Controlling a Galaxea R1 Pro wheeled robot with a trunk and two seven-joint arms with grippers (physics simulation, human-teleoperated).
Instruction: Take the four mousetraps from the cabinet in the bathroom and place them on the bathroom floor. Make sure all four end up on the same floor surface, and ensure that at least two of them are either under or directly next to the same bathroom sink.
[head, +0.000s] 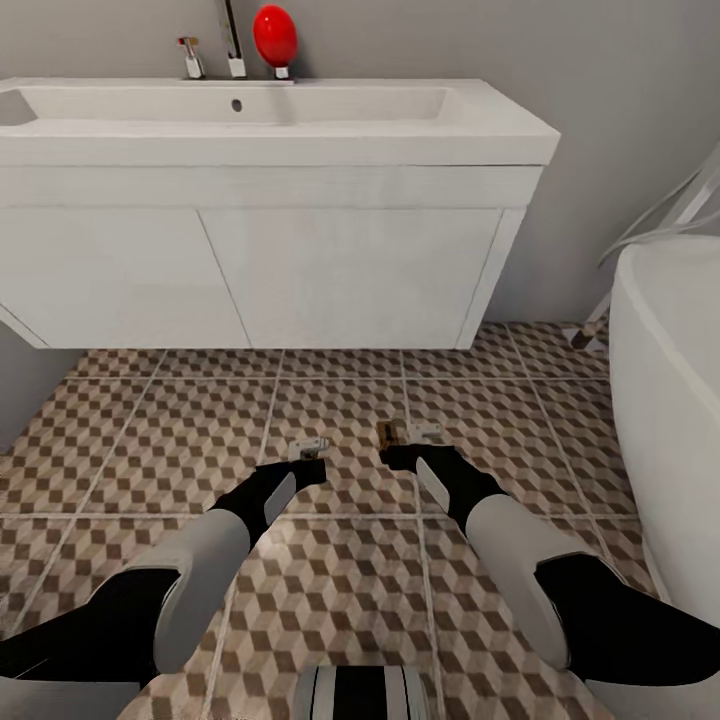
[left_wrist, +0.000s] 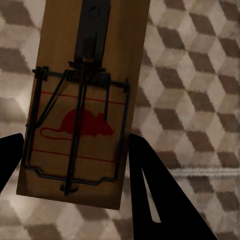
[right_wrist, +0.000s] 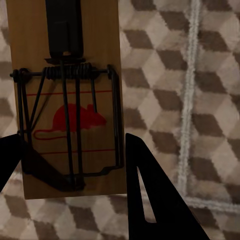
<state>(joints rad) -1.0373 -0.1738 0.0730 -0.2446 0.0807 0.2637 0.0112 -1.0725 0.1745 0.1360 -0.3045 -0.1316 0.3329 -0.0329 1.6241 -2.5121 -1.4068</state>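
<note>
Each of my grippers is shut on a mousetrap, a tan board with dark wire and a red mouse mark. In the left wrist view one mousetrap (left_wrist: 85, 100) sits between the black fingers (left_wrist: 160, 200) of my left gripper (left_wrist: 75, 137). The second mousetrap (right_wrist: 70, 100) is pinched by my right gripper (right_wrist: 74, 137). In the head view the left gripper (head: 308, 452) and right gripper (head: 405, 447) hang low over the cube-patterned bathroom floor (head: 150, 440), in front of the white bathroom sink (head: 300, 130). The right one's trap (head: 386, 435) shows part of its flat face. The cabinet is out of view.
The sink's white wall-hung unit (head: 350, 270) leaves a gap above the floor. A chrome tap (head: 233, 40) and a red round object (head: 275, 35) stand behind the basin. The white bathtub (head: 670, 400) bulges in at the right.
</note>
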